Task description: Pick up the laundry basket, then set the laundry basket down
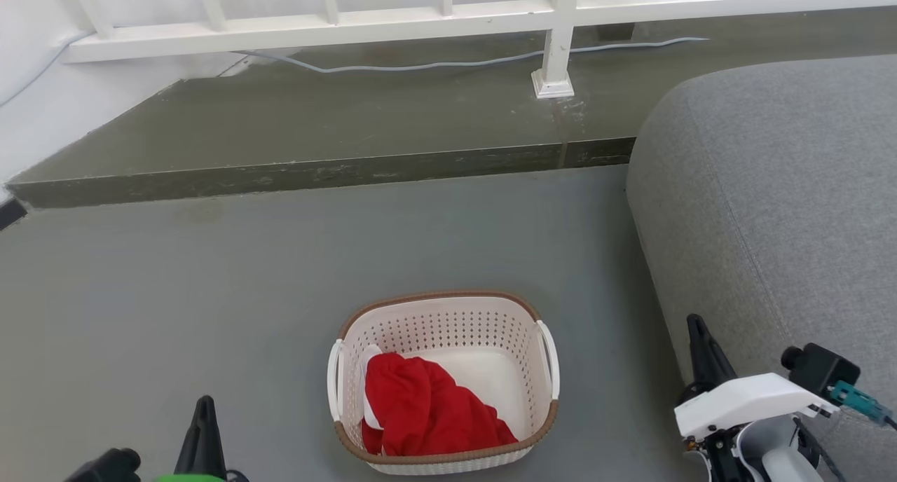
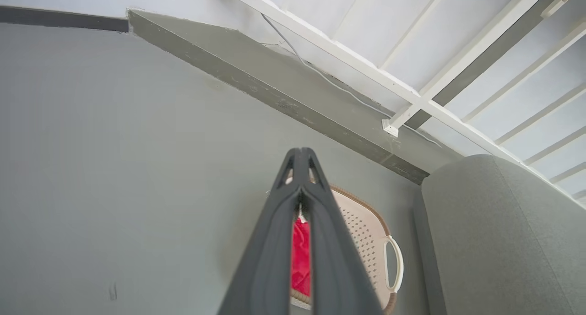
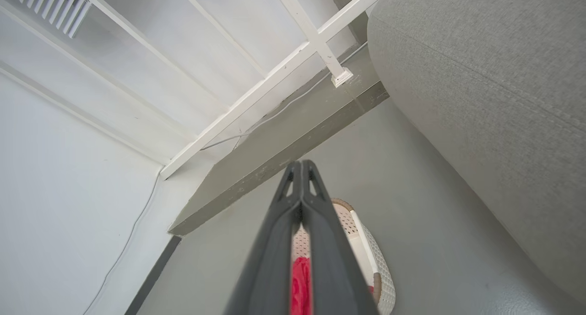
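Note:
The cream laundry basket (image 1: 448,342) with a brown rim stands on the grey floor at the lower centre of the head view, a red cloth (image 1: 427,408) lying inside it. My left gripper (image 1: 204,415) is at the lower left, apart from the basket, its fingers shut together with nothing in them. My right gripper (image 1: 699,342) is at the lower right, beside the sofa, also shut and empty. In the left wrist view the shut gripper (image 2: 300,157) points over the basket (image 2: 366,232). In the right wrist view the shut gripper (image 3: 300,166) hides most of the basket (image 3: 375,269).
A grey sofa (image 1: 771,209) fills the right side, close to the basket. A raised dark step (image 1: 315,174) runs across the floor behind, with a white railing (image 1: 448,12) and a pale cable (image 1: 434,65) on it. A white wall (image 3: 68,191) stands to the left.

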